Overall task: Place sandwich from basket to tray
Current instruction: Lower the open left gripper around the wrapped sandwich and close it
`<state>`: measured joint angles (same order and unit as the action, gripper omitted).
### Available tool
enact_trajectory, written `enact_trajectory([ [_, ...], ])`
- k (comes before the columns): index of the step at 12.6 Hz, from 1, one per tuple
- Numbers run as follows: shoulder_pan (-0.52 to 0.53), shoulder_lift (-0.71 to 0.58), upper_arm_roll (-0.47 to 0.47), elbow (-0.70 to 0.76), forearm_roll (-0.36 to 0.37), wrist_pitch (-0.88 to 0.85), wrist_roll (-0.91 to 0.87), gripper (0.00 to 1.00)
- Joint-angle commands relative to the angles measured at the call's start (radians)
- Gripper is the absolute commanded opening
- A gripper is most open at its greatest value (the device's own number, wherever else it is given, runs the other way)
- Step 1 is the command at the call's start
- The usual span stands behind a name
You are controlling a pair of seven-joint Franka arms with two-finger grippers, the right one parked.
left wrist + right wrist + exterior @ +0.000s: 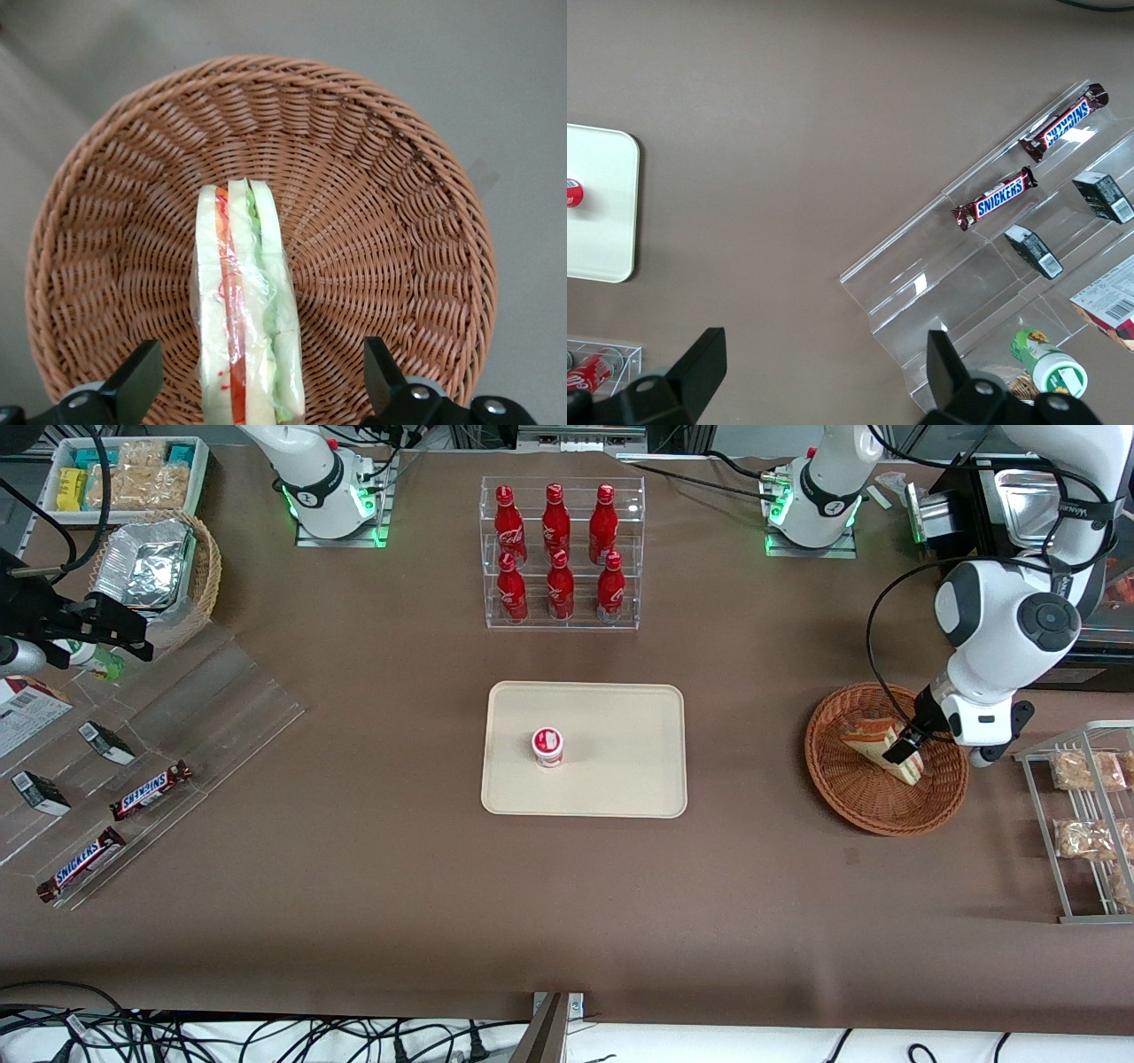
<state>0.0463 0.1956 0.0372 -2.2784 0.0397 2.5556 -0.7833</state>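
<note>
Left wrist view: the gripper (257, 390) hangs low over the basket (390, 221), its fingers (133, 381) spread wide on either side of the sandwich (244, 310), apart from it. The wrapped sandwich stands on edge on the basket's floor. Front view: basket (850, 797) toward the working arm's end; tray (620, 726) mid-table, carrying a small red-lidded cup (547, 746). Farther off, a clear rack of red bottles (558, 549).

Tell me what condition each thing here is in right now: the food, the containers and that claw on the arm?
sandwich: wrapped, standing on edge in the basket, not gripped.
basket: holds only the sandwich.
tray: flat on the table, carrying one small red-lidded cup, no sandwich.
claw: open, above the basket, one finger on each side of the sandwich, not touching it.
cola bottles: upright in their clear rack, capped.
</note>
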Motion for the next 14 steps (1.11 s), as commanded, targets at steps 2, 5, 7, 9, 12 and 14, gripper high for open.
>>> enact_trajectory([
  [2, -0.002, 0.039, -0.002, -0.004, 0.017, 0.054, -0.034, 1.00],
  [5, 0.000, 0.082, -0.002, -0.004, 0.017, 0.089, -0.046, 1.00],
  [7, 0.000, 0.093, -0.002, -0.004, 0.017, 0.094, -0.060, 1.00],
  [9, 0.000, 0.094, -0.002, -0.003, 0.017, 0.094, -0.066, 1.00],
  [12, 0.001, 0.108, -0.003, -0.003, 0.017, 0.095, -0.086, 0.43],
  [14, 0.000, 0.114, -0.002, -0.003, 0.019, 0.094, -0.076, 0.33],
])
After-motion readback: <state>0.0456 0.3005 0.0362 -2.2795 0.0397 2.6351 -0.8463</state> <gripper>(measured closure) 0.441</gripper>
